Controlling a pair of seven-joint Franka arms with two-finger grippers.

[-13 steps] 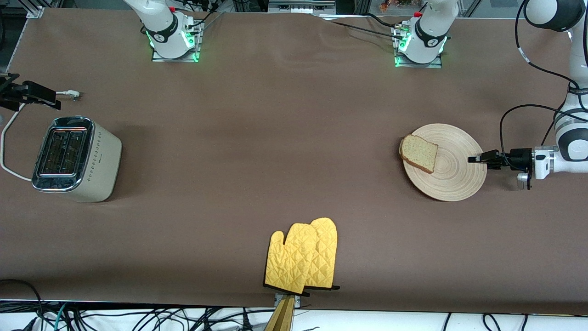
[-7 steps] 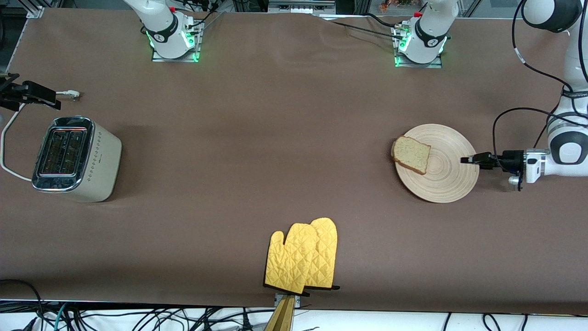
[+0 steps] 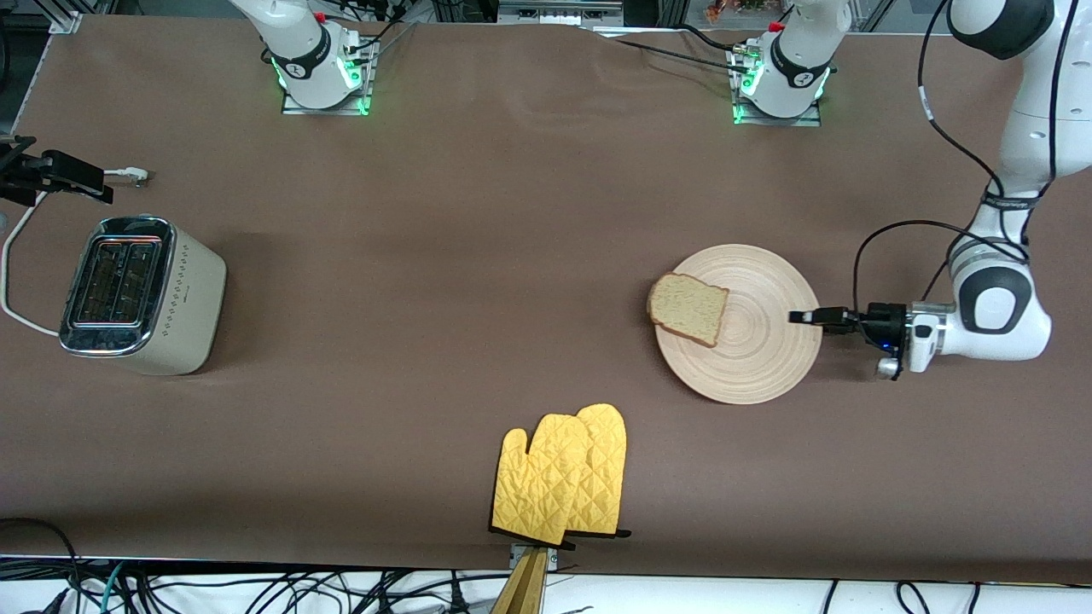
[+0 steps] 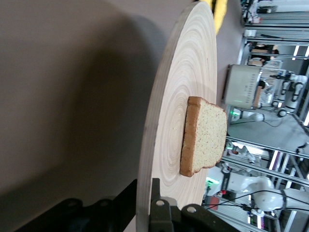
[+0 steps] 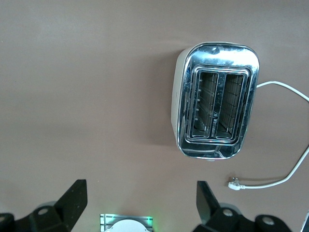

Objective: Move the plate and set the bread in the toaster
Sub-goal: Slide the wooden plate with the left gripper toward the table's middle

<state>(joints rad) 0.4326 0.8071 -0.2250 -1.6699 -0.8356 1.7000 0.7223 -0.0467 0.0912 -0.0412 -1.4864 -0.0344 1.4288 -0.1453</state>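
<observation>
Left gripper clamped on the wooden plate's rim at the left arm's end, bread slice on the plate's toaster-ward edge, yellow oven mitts nearer the camera, toaster well apart, right gripper spread wide above it, holding nothing.

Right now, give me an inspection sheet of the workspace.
Surface: brown cloth, mildly rippled.
Plate: held at its rim by the left gripper, toward the left arm's end.
Bread: on the plate, overhanging its edge.
Toaster: toward the right arm's end, both slots empty.
Clutter: yellow mitts at the table's near edge.
Right gripper: open, waiting above the toaster.
Cables: white cord and plug, loose on the cloth.
Surroundings: wires under the table's near edge.
</observation>
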